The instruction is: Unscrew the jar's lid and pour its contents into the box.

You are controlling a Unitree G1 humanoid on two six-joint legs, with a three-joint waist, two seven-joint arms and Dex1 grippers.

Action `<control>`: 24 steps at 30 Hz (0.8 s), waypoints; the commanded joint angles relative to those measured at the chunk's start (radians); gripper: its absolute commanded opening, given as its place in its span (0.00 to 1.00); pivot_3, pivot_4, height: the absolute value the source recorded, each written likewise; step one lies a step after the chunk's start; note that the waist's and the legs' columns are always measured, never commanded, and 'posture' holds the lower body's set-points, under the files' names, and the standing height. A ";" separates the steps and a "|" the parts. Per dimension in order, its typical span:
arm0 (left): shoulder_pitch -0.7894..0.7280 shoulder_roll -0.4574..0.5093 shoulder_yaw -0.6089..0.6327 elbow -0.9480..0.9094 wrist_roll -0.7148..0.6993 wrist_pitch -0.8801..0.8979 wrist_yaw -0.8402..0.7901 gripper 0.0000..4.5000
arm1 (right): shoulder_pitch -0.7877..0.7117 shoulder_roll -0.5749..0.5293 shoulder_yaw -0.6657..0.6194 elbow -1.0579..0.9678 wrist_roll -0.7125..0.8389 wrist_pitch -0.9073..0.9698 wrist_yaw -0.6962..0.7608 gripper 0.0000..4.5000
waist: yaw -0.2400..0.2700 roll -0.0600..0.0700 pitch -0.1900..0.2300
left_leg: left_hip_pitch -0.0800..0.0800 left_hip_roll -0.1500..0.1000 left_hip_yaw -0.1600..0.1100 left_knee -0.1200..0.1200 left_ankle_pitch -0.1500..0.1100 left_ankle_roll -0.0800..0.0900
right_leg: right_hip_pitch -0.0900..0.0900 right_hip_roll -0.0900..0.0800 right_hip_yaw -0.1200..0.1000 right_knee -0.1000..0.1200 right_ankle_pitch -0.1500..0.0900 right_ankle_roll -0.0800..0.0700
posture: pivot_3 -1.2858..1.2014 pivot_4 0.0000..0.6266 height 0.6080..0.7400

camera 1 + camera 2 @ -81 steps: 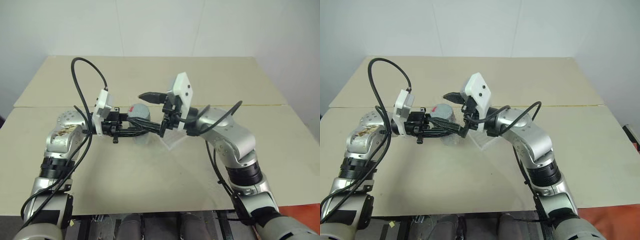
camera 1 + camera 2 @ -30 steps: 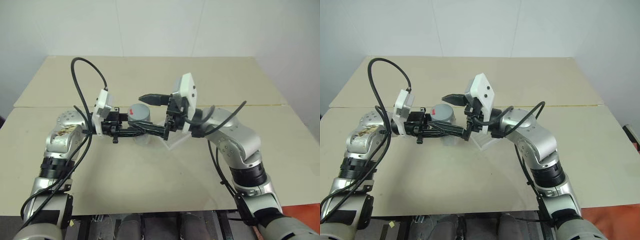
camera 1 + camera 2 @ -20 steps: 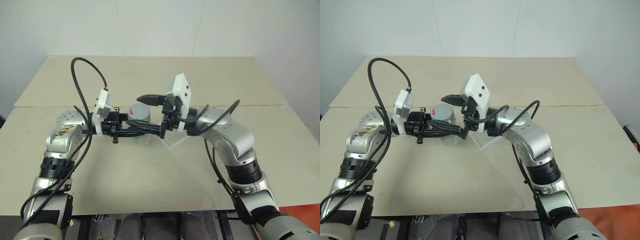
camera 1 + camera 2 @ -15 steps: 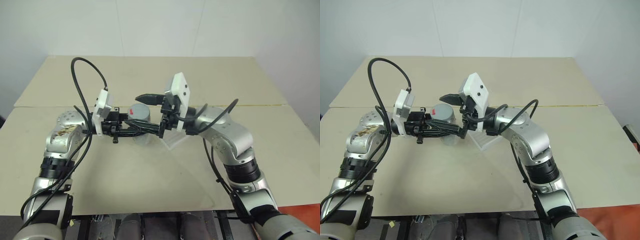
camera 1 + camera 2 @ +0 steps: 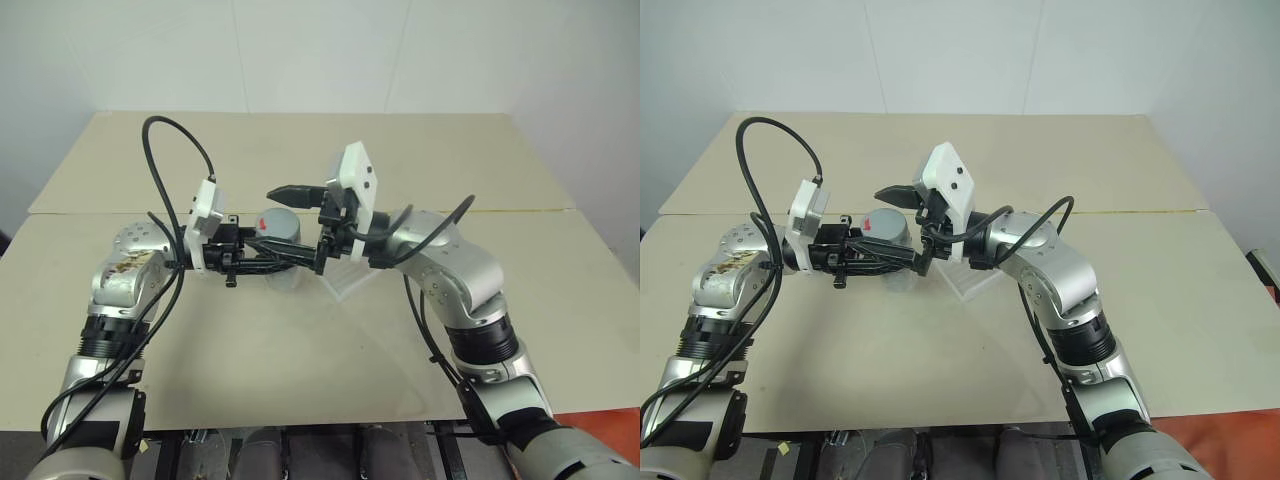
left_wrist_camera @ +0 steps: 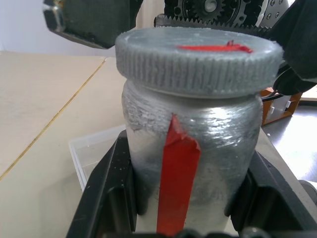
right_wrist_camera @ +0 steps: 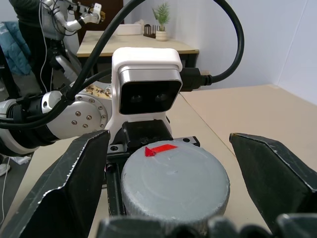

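Observation:
My left gripper (image 5: pixel 288 256) is shut on the silvery-grey jar (image 5: pixel 286 243), holding it upright by the body just above the table. A red stripe runs down the jar (image 6: pixel 193 148). Its grey ribbed lid (image 6: pixel 198 57) with a red mark sits on top. My right gripper (image 5: pixel 296 226) reaches in from the right and is open, one finger on each side of the lid (image 7: pixel 174 181) and neither touching it. The clear box (image 5: pixel 345 281) lies on the table right of the jar, under my right wrist. The contents are hidden inside the jar.
The beige table (image 5: pixel 300 350) spreads wide in front of and behind the arms, with a seam and a thin yellow line (image 5: pixel 540 210) across its middle. A black cable (image 5: pixel 165 160) loops up from my left wrist.
My right forearm and elbow have swung slightly to the left, while that gripper stays open about the lid. The left gripper and the jar have not moved.

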 commanded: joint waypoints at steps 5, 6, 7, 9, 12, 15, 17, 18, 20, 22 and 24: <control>0.003 0.013 0.017 -0.042 -0.012 -0.001 0.002 0.42 | -0.025 0.004 -0.009 -0.018 0.010 0.004 0.004 0.72 | 0.000 0.000 0.000 | 0.000 0.000 0.000 0.000 0.000 0.000 | 0.000 0.000 0.000 0.000 0.000 0.000 | 0.52 0.24 1.00; 0.003 0.014 0.017 -0.042 -0.012 -0.001 0.002 0.42 | -0.025 0.004 -0.009 -0.018 0.012 0.007 0.003 0.65 | 0.000 0.000 0.000 | 0.000 0.000 0.000 0.000 0.000 0.000 | 0.000 0.000 0.000 0.000 0.000 0.000 | 0.52 0.24 1.00; 0.004 0.014 0.018 -0.042 -0.013 -0.001 0.002 0.42 | -0.024 0.005 -0.009 -0.018 0.013 0.008 0.003 0.61 | 0.000 0.000 0.000 | 0.000 0.000 0.000 0.000 0.000 0.000 | 0.000 0.000 0.000 0.000 0.000 0.000 | 0.52 0.24 1.00; 0.005 0.016 0.018 -0.043 -0.014 -0.001 0.002 0.42 | -0.025 0.005 -0.009 -0.019 0.013 0.011 0.002 0.61 | 0.000 0.000 0.000 | 0.000 0.000 0.000 0.000 0.000 0.000 | 0.000 0.000 0.000 0.000 0.000 0.000 | 0.52 0.24 1.00; 0.004 0.018 0.020 -0.041 -0.014 -0.001 0.001 0.42 | -0.026 0.005 -0.010 -0.019 0.016 0.015 0.005 0.61 | 0.000 0.000 0.000 | 0.000 0.000 0.000 0.000 0.000 0.000 | 0.000 0.000 0.000 0.000 0.000 0.000 | 0.52 0.24 1.00; 0.003 0.020 0.019 -0.037 -0.012 -0.002 0.000 0.42 | -0.029 0.002 -0.020 -0.028 0.026 0.019 0.011 0.61 | 0.000 0.000 0.000 | 0.000 0.000 0.000 0.000 0.000 0.000 | 0.000 0.000 0.000 0.000 0.000 0.000 | 0.52 0.24 1.00; 0.005 0.019 0.016 -0.033 -0.010 -0.004 -0.002 0.42 | -0.037 0.003 -0.033 -0.030 0.035 0.023 0.006 0.61 | 0.000 0.000 0.000 | 0.000 0.000 0.000 0.000 0.000 0.000 | 0.000 0.000 0.000 0.000 0.000 0.000 | 0.52 0.24 1.00; 0.007 0.018 0.014 -0.031 -0.009 -0.004 -0.003 0.42 | -0.041 0.001 -0.039 -0.032 0.038 0.023 0.005 0.61 | 0.000 0.000 0.000 | 0.000 0.000 0.000 0.000 0.000 0.000 | 0.000 0.000 0.000 0.000 0.000 0.000 | 0.52 0.24 1.00; 0.014 0.017 0.007 -0.025 -0.002 -0.010 -0.006 0.42 | -0.050 -0.002 -0.054 -0.035 0.049 0.024 0.003 0.61 | 0.000 0.000 0.000 | 0.000 0.000 0.000 0.000 0.000 0.000 | 0.000 0.000 0.000 0.000 0.000 0.000 | 0.52 0.24 1.00; 0.023 0.016 0.000 -0.018 0.002 -0.010 -0.013 0.42 | -0.059 -0.006 -0.072 -0.038 0.060 0.027 0.004 0.61 | 0.000 0.000 0.000 | 0.000 0.000 0.000 0.000 0.000 0.000 | 0.000 0.000 0.000 0.000 0.000 0.000 | 0.52 0.24 1.00; 0.029 0.015 -0.005 -0.015 0.003 -0.008 -0.016 0.42 | -0.067 -0.014 -0.088 -0.043 0.071 0.027 0.007 0.61 | 0.000 0.000 0.000 | 0.000 0.000 0.000 0.000 0.000 0.000 | 0.000 0.000 0.000 0.000 0.000 0.000 | 0.52 0.24 1.00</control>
